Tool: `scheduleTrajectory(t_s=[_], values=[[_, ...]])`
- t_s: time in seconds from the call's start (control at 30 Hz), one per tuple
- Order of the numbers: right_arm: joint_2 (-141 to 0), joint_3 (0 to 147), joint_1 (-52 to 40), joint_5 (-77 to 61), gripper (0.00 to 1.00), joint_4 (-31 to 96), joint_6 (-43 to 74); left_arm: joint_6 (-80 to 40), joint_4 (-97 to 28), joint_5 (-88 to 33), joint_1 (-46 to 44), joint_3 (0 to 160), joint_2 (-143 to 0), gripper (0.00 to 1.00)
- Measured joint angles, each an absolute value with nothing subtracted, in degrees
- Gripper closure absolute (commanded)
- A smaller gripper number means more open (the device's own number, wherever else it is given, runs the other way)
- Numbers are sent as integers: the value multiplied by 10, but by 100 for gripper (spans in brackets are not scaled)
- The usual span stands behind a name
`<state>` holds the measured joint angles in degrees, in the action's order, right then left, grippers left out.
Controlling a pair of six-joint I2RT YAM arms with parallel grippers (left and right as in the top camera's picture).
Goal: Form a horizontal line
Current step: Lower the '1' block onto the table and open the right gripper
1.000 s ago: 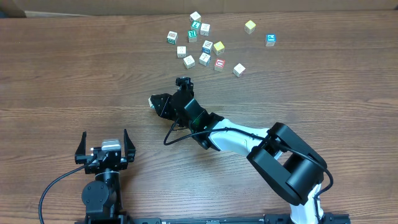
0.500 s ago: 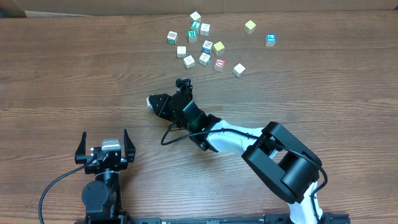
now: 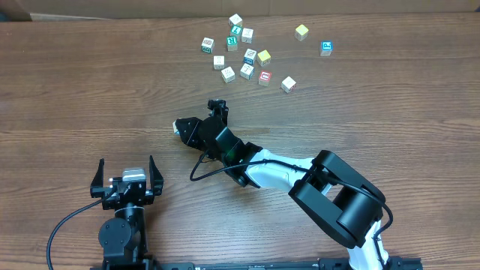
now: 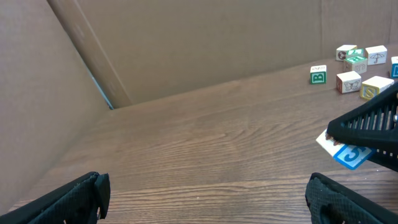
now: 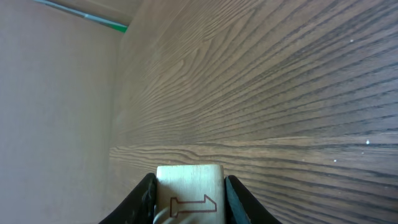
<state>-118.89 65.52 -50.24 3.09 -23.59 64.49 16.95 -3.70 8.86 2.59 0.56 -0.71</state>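
1. The right arm (image 3: 330,191) reaches from its base at the near right edge across the table to the left. It lies low and stretched out, with its black wrist link pointing to the upper left.
2. The left arm (image 3: 120,232) sits folded at the near left corner. The left gripper (image 3: 126,166) faces the far side with its fingers (image 4: 74,196) spread wide and nothing between them.
3. The wooden table (image 3: 75,82) is bare around both grippers, and a cardboard wall (image 4: 186,43) stands along its far edge.
4. The loose cubes (image 3: 240,52) lie scattered near the far edge, well apart from both grippers and not in a row. A yellow cube (image 3: 301,31) and a blue-marked cube (image 3: 326,47) sit off to the right of them.
5. The right gripper (image 3: 182,129) pinches one letter cube (image 5: 189,186) between its fingertips, left of the table's middle. That cube shows a reddish mark on one face and a blue figure on another (image 4: 351,154). It seems to hang well above the wood, though the angle is poor.
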Motion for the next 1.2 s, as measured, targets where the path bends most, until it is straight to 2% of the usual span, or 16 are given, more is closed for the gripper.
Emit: scheduleTrajectory(t_s=[0.73, 0.8, 0.97, 1.13, 1.2], values=[[-1189, 655, -503, 34, 64, -225, 645, 170, -37, 89, 26, 6, -7, 0], [-1189, 655, -503, 34, 60, -225, 645, 170, -37, 89, 26, 6, -7, 0], [-1189, 655, -503, 34, 41, -227, 638, 170, -37, 89, 26, 6, -7, 0], [-1189, 655, -503, 34, 16, -242, 613, 170, -37, 89, 26, 6, -7, 1], [-1189, 655, -502, 33, 2, -250, 608, 170, -37, 89, 26, 6, -7, 0]])
